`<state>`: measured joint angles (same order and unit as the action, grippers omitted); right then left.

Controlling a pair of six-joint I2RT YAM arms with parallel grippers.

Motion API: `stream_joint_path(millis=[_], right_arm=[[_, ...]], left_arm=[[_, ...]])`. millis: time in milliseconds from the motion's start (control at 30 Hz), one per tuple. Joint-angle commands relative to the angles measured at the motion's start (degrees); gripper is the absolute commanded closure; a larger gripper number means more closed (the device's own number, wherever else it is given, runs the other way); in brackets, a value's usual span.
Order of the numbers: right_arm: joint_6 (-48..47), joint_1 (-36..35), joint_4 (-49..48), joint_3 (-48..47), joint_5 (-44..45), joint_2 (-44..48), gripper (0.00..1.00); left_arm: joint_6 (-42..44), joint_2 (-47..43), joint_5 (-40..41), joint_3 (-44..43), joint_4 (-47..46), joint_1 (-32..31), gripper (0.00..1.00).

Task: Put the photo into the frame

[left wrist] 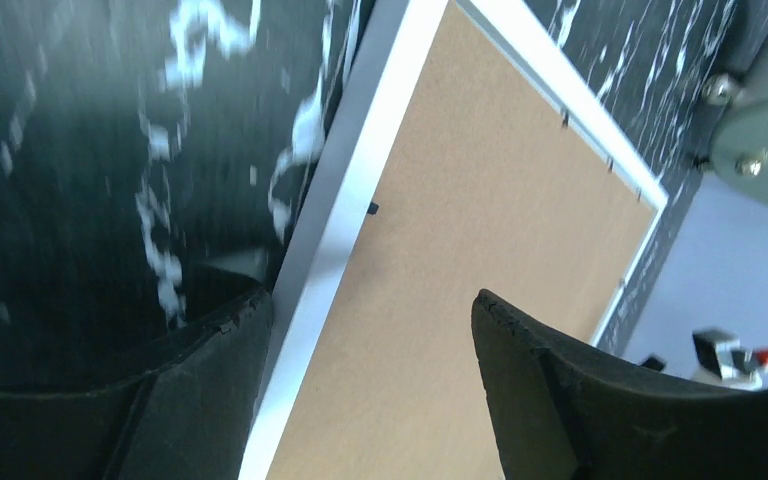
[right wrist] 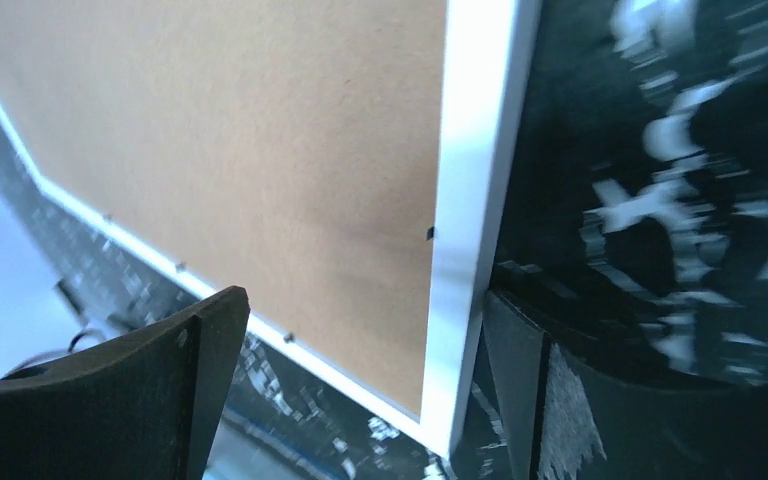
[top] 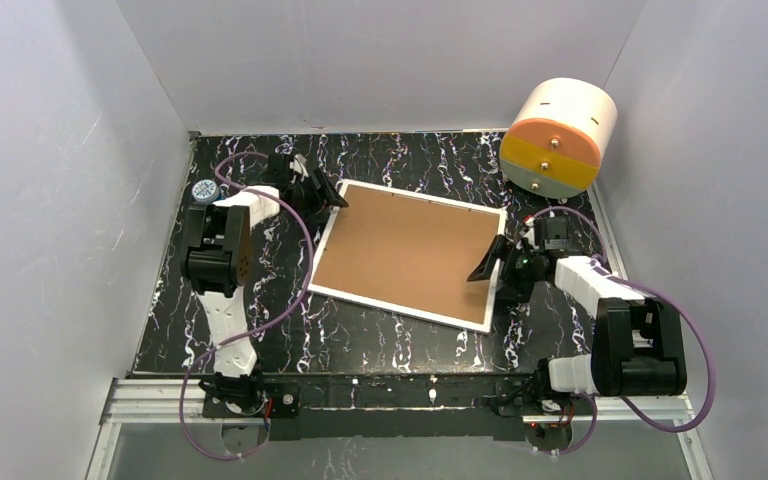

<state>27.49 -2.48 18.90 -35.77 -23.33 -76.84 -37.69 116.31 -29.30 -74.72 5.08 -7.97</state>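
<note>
Right now, from above, the frame is lying face down in the middle of the table, its brown back showing and its white rim running all round. The white-and-orange drum is sitting at the far right, close to the frame's corner. I am reaching my left jaws to the frame's far left corner and my right jaws to its right edge, so I am taking it from two opposite sides. As I judge it, that is so the wide flat thing can be lifted or turned without tipping. The photo is not showing anywhere, and I cannot tell whether it is already lying under the back board.

Through my left wrist camera, my left jaws are standing spread and pinching nothing. One pad is hanging over the bare table just beside the rim, and the other is hanging over the brown board. Small tabs are lining the rim, so the back seems to be seated.

Through my right wrist camera, my right jaws are also standing wide and gripping nothing. They are straddling the rim close to the near right corner. One pad is sitting hard by its outer side; I cannot tell if it is touching.
</note>
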Motion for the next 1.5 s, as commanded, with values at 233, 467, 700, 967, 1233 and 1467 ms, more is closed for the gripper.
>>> stream_joint_path(millis=[233,467,700,967,1233,1467], right_arm=[[15.49,-17.65,-8.73,2.38,-13.17,-3.67,0.06],[10.91,-18.14,7.37,-3.75,3.91,3.63,0.04],[5.06,-17.71,11.68,-8.40,11.44,9.64,0.02],[0.71,-17.72,5.78,-26.39,15.92,-6.37,0.05],[-3.89,-17.31,5.94,-42.23,22.03,-23.52,0.05],[-4.67,-13.98,7.33,-49.72,21.76,-34.34,0.04]], left_arm=[[-2.16,15.06,0.42,-10.18,-0.69,-2.73,0.29],[3.26,14.20,8.14,-17.16,6.97,-2.62,0.28],[9.50,8.93,16.07,-23.98,18.86,-1.84,0.27],[9.15,-8.75,26.05,-11.32,21.26,-1.62,0.26],[3.10,-26.45,26.57,10.95,20.12,-1.61,0.25],[-2.54,-29.32,12.67,24.22,9.90,-1.59,0.34]])
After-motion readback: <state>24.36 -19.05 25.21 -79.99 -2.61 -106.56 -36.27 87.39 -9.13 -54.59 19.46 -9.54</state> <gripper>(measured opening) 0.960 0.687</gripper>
